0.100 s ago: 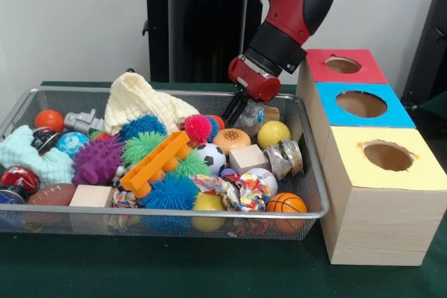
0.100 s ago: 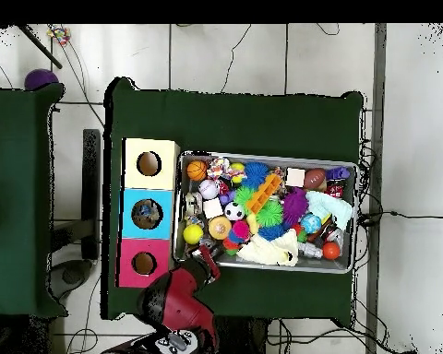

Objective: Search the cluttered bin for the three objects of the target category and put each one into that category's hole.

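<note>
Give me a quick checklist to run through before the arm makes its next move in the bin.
1. Gripper down inside the mesh bin, at its far corner nearest the boxes: ok.
2. Gripper holding something: cannot tell, the clutter hides its tips.
3. Red hole, blue hole and yellow hole unblocked from above: ok.
4. Blue hole empty: not ok, the overhead view shows something inside.
5. Yellow ball beside the gripper, clear of it: ok.

wire-mesh metal bin (image 1: 311, 172), wooden boxes (image 1: 349, 235)
</note>
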Robot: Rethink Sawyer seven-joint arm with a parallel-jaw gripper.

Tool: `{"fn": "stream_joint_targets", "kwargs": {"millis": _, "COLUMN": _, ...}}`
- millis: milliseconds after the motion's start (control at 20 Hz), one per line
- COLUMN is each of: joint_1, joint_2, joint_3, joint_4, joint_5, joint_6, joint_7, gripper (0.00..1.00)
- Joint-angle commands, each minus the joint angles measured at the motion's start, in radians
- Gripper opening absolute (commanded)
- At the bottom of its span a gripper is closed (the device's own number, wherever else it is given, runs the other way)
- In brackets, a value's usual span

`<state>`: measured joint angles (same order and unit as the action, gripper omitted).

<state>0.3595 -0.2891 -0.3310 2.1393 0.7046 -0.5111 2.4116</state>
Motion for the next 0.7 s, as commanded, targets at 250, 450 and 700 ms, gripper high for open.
{"fn": "stream_joint_targets", "kwargs": {"millis": 250, "joint_1": -0.031, "joint_2": 0.080, "joint_3": 0.234, "joint_4": -0.012, "joint_5": -0.044, "joint_6": 0.041, "joint_7": 0.254, "gripper": 1.00}}
{"fn": "stream_joint_targets", "kwargs": {"millis": 450, "joint_1": -0.034, "joint_2": 0.073, "joint_3": 0.234, "joint_4": -0.008, "joint_5": -0.044, "joint_6": 0.045, "joint_7": 0.252, "gripper": 1.00}}
{"fn": "stream_joint_targets", "kwargs": {"millis": 700, "joint_1": -0.049, "joint_2": 0.078, "joint_3": 0.245, "joint_4": -0.010, "joint_5": -0.058, "joint_6": 0.037, "joint_7": 0.263, "gripper": 1.00}}
